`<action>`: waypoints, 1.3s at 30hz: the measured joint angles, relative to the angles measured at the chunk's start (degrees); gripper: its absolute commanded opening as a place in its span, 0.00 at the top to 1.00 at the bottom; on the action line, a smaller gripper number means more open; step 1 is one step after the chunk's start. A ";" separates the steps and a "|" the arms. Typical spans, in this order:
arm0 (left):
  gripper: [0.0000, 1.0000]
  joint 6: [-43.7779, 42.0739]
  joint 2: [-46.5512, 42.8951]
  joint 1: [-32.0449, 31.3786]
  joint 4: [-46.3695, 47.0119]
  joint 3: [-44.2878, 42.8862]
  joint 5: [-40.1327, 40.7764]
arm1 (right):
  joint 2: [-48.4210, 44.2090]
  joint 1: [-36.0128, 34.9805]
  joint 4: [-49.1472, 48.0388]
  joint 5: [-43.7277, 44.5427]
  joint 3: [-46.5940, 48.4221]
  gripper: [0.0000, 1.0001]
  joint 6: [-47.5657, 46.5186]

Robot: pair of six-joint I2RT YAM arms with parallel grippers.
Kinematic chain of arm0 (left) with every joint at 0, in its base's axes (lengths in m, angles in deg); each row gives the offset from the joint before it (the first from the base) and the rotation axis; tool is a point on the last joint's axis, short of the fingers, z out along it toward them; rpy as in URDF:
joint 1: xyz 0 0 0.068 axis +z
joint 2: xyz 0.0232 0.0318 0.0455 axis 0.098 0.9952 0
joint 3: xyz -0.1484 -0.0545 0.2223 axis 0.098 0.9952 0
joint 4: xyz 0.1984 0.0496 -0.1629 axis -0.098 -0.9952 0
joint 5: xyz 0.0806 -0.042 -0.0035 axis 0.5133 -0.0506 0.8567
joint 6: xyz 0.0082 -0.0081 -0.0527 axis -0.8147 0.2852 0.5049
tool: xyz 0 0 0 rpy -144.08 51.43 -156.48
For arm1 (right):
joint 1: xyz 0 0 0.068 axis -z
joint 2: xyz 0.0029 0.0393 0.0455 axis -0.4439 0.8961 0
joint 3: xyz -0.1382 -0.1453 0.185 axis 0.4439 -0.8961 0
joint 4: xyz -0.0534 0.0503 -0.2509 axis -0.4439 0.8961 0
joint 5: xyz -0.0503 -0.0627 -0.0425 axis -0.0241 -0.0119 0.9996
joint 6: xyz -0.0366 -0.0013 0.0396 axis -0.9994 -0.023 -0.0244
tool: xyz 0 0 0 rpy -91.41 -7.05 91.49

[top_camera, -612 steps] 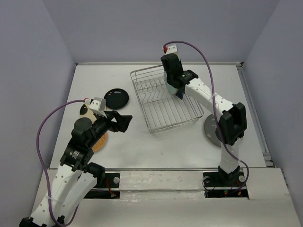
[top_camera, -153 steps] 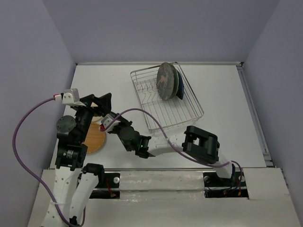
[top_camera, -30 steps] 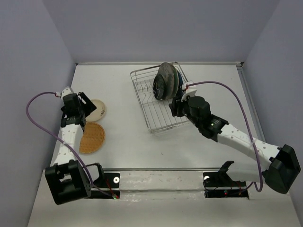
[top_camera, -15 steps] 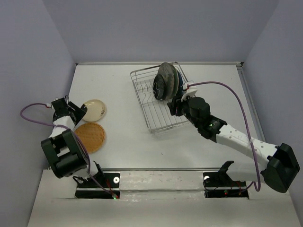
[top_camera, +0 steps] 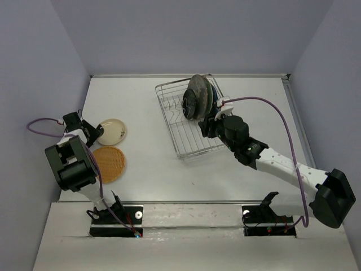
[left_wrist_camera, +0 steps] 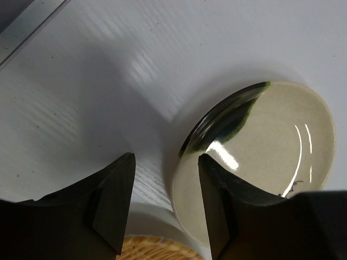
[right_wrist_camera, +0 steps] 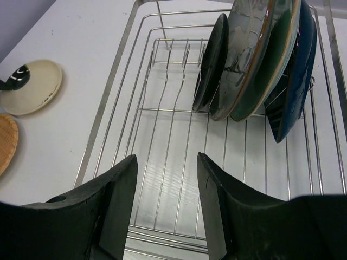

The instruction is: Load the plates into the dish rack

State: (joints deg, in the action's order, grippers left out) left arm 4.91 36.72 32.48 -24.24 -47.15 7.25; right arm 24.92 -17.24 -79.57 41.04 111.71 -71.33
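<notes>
Left gripper [left_wrist_camera: 165, 162] has closed in on the cream plate [left_wrist_camera: 271, 151], jaws apart.

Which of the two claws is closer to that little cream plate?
Left. The left gripper sits at the cream plate's rim; the right gripper hovers over the dish rack, far off.

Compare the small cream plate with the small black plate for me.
Colour: the cream plate is pale with a dark smear at one edge; the black plate is dark all over. Pose: the cream plate lies flat on the table; the black plate stands on edge. Place: the cream one is outside the dish rack; the black one is in it, beside larger plates. Both are small and round.
</notes>
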 measured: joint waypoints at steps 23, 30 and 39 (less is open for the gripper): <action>0.94 2.23 -2.14 -0.09 8.85 1.36 -11.47 | 1.55 0.00 -0.50 -0.22 -0.24 0.19 0.00; 0.94 9.01 -15.02 -1.73 15.50 7.61 -18.84 | 1.92 0.00 -0.48 -6.21 -0.37 0.04 0.24; 0.94 11.19 -36.41 -15.78 18.93 11.91 -23.41 | 1.11 0.00 0.94 -23.65 3.34 0.00 3.61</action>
State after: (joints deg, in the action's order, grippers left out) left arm 16.11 0.31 16.70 -5.32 -35.24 -16.15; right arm 26.04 -17.24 -78.63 17.39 115.05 -67.73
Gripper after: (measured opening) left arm 0.098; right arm 0.993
